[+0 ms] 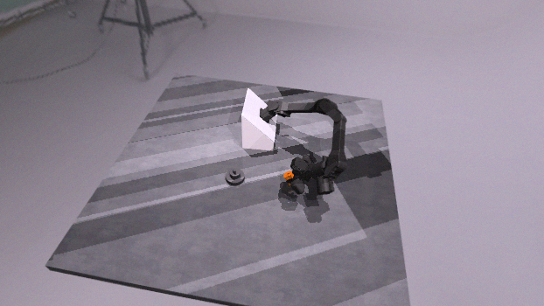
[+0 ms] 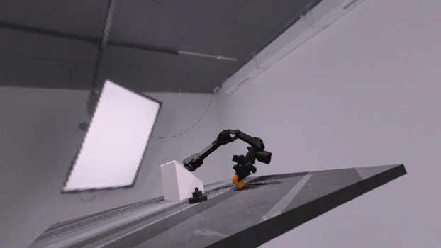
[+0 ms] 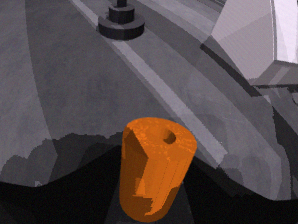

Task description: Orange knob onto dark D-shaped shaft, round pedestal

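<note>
Exterior: arm arched | fingers (image 2: 242, 176) tilted, gripping orange knob (image 1: 289, 176) (image 2: 237, 181) (image 3: 156, 167)

From here the room looks dim and greyish, though a pale panel (image 2: 113, 138) glows evenly. Dark shadows and lighter bands streak the tabletop (image 1: 245, 245) (image 2: 283, 202) (image 3: 75, 80). The tripod (image 1: 142, 26) behind is soft, edges are jagged, and fine grain speckles the walls.
</note>
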Controlling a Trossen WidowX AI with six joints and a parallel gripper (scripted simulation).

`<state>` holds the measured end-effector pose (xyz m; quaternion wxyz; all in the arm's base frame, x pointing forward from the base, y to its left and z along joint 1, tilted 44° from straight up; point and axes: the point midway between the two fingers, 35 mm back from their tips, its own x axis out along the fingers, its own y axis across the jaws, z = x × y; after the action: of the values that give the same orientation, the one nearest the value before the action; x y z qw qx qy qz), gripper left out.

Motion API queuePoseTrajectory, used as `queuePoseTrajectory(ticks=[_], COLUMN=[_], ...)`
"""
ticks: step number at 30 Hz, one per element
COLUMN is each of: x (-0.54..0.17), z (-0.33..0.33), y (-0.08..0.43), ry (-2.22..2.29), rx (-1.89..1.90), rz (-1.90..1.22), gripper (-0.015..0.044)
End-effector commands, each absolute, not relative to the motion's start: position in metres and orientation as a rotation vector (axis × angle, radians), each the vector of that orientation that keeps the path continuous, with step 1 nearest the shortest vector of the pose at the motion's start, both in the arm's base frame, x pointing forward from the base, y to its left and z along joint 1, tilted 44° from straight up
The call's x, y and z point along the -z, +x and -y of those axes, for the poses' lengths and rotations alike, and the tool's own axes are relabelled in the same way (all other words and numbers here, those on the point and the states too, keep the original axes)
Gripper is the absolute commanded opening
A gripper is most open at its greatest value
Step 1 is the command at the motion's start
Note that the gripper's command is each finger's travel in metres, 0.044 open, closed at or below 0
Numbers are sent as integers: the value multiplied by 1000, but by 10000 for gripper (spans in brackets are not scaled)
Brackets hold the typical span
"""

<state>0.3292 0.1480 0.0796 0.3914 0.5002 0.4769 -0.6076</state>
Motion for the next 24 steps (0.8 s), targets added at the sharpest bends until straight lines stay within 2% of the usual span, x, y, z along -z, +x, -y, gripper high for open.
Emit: queuePoseTrajectory(ticks=[1, 22, 24], x=[-80, -89, -88], z=[-151, -163, -161], y=[331, 336, 334], ry=[1203, 1099, 1094], rx=[1582, 1622, 1624], rz=[-1159, -1080, -1089], gripper=[179, 179, 231])
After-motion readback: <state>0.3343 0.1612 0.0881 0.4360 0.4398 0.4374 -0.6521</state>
